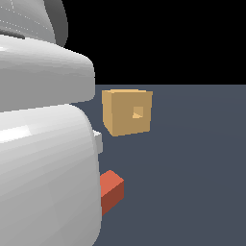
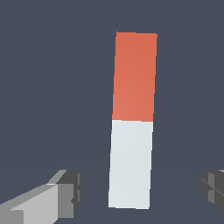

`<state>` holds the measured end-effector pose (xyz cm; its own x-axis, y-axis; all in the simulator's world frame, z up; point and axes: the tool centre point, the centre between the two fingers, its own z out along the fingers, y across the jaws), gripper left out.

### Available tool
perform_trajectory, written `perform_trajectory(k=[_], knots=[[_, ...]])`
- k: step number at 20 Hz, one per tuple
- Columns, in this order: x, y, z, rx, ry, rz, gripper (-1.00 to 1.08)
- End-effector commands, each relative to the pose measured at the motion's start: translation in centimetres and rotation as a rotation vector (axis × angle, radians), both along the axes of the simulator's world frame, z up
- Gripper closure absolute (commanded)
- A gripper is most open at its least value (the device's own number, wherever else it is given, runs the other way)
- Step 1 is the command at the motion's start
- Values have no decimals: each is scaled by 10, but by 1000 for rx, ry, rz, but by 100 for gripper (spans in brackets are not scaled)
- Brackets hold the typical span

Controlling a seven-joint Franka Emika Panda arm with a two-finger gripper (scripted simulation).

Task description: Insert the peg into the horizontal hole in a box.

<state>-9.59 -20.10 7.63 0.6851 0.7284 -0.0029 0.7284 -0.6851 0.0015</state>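
In the exterior view the white arm (image 1: 43, 158) fills the nearest part of the scene, a bulky rounded shell that hides most of what lies behind it. Just past its edge, the red-orange end of the peg (image 1: 112, 188) pokes out, lying flat on the dark grey-blue tabletop (image 1: 192, 182); a small sliver of light grey-white shows a little farther along the same edge of the arm, though whether it is the peg's pale part cannot be told from this view.

The wrist view looks straight down on the peg (image 2: 132, 120) and shows its whole length: a square-section bar, one half red-orange, the other light grey-white, lying alone on the tabletop. The claw (image 2: 142, 190) is spread wide, one finger (image 2: 65, 192) on one side of the peg's pale end and the other on the opposite side, both clear of the bar with bare tabletop between. Nothing is gripped.

Farther back from the peg, in the exterior view, stands the box (image 1: 127, 111), a tan cube resting on the tabletop well apart from the peg's red end. The horizontal hole (image 1: 138, 112) sits near the middle of the side face turned toward the exterior camera, a small square opening, darker orange inside.
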Motion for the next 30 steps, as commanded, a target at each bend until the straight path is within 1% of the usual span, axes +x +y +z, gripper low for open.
perform_trajectory(k=[1,9,18,23,24,30], knots=[[-7,-5,-5,1,-1,-34,-92],[-9,-7,-11,2,0,-39,-92],[-11,-6,-50,3,0,-44,-92],[-11,-6,-57,3,-1,-45,-92],[-11,-6,-57,3,-1,-45,108],[-11,-6,-57,3,-1,-45,108]])
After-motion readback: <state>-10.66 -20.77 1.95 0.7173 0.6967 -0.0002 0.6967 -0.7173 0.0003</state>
